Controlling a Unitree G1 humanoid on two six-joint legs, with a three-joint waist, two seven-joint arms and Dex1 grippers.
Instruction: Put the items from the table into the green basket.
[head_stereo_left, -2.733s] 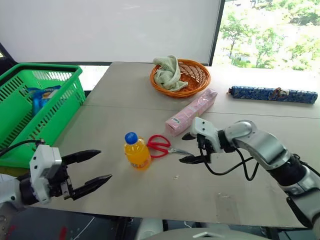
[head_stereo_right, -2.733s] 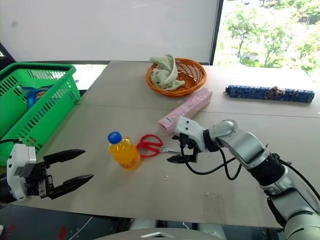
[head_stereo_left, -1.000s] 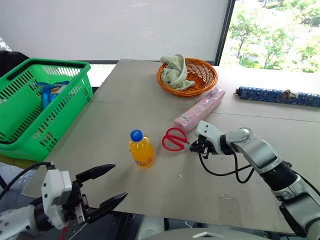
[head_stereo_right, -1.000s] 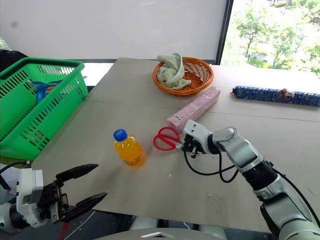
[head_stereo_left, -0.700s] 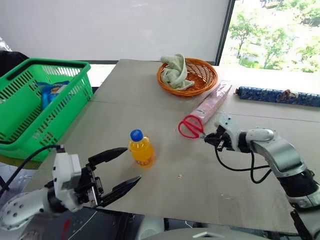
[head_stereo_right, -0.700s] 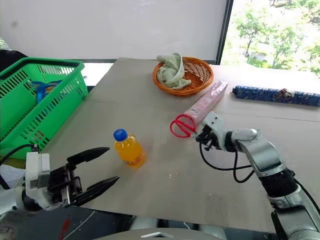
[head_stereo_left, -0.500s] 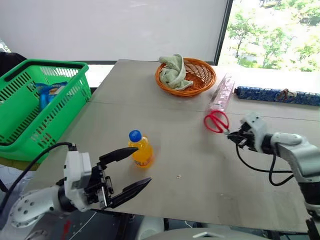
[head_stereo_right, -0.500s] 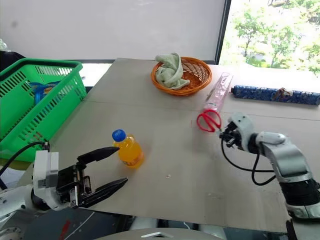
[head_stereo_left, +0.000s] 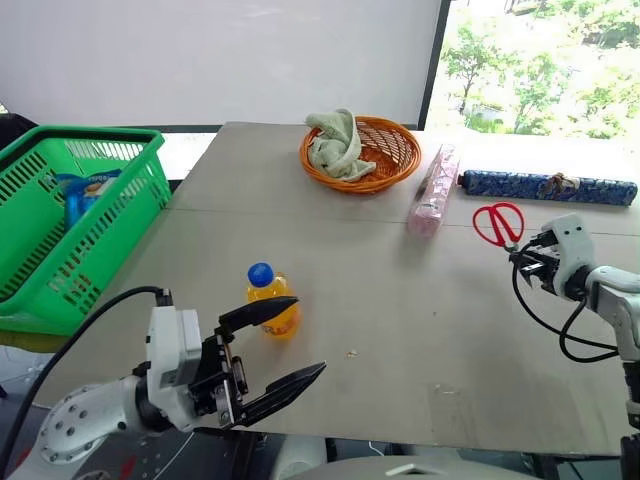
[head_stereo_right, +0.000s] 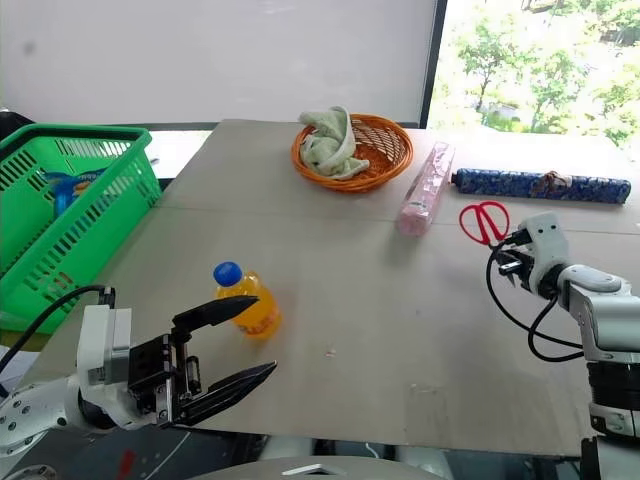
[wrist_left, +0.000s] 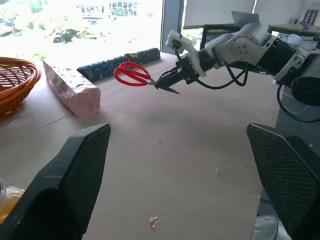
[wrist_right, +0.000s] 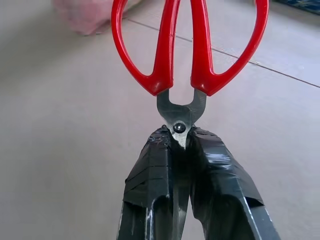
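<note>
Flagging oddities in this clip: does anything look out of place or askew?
The right pincer grips the red-handled scissors by the metal blades, handles outward, far from the green plastic basket. The long pink wrapped box lies skewed.

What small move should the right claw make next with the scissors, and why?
Probably carry them leftward over the table toward the green basket. The right claw is shut on the scissors by the blades, lifted clear, far to the right of the basket.
</note>
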